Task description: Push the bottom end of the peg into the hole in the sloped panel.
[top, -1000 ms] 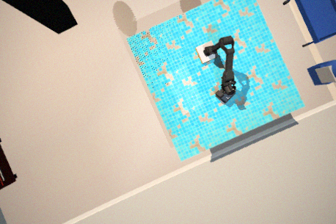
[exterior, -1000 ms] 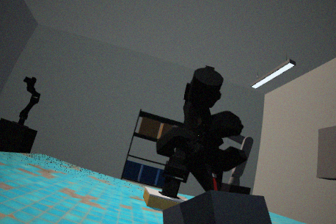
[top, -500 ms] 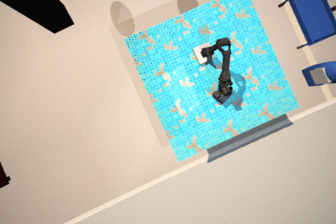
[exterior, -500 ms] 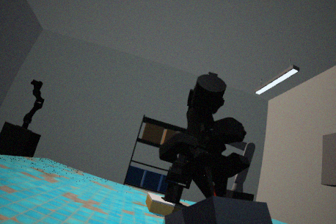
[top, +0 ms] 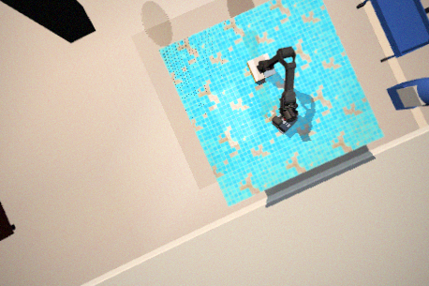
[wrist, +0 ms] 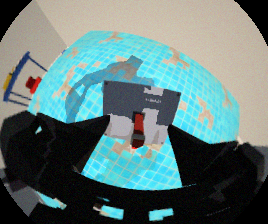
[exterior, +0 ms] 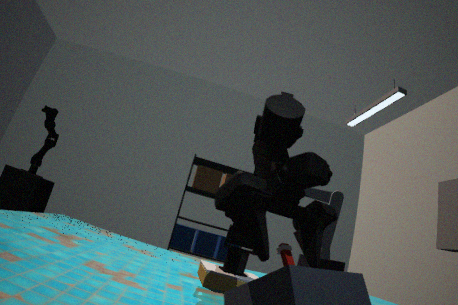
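Note:
The red peg [exterior: 287, 258] [wrist: 139, 123] has a dark grey band near its outer end. It stands out of the dark hole in the grey sloped panel [exterior: 327, 286] [wrist: 120, 99], slightly tilted in the exterior view. How deep it sits cannot be told. My gripper [exterior: 286, 255] [wrist: 139, 123] is open, with one finger on each side of the peg and a visible gap to both. In the top view the gripper hides the peg, and part of the panel [top: 284, 126] shows beneath it.
The arm's base stands on a pale plate [top: 254, 70] [exterior: 215, 279] on the blue tiled surface [top: 244, 151]. A grey rail [top: 320, 176] runs along one edge of that surface. Blue furniture [top: 403, 17] and a shelf rack [exterior: 187, 188] stand farther off.

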Controlling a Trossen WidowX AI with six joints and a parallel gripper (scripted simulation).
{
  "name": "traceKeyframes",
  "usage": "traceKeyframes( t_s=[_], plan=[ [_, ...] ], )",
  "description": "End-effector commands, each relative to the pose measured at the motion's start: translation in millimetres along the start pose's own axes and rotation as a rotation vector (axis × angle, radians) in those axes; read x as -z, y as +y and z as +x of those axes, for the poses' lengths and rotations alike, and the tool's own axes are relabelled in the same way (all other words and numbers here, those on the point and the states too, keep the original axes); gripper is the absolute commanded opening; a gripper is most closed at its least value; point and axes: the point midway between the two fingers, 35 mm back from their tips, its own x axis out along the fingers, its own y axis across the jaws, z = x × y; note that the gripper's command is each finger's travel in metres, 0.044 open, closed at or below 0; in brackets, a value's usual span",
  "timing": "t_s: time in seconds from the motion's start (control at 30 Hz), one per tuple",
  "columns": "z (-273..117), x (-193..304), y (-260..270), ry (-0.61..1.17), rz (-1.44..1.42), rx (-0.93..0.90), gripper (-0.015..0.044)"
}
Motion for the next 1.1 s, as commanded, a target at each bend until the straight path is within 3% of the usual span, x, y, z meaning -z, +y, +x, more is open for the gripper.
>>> traceKeyframes(
  t_s=[0.0,1.07],
  plan=[
    [-10.9,-1.9,-0.6,-0.004,-0.003,-0.001,0.044],
    [-82.5,-4.6,-5.4,0.009,0.005,-0.003,0.044]
  ],
)
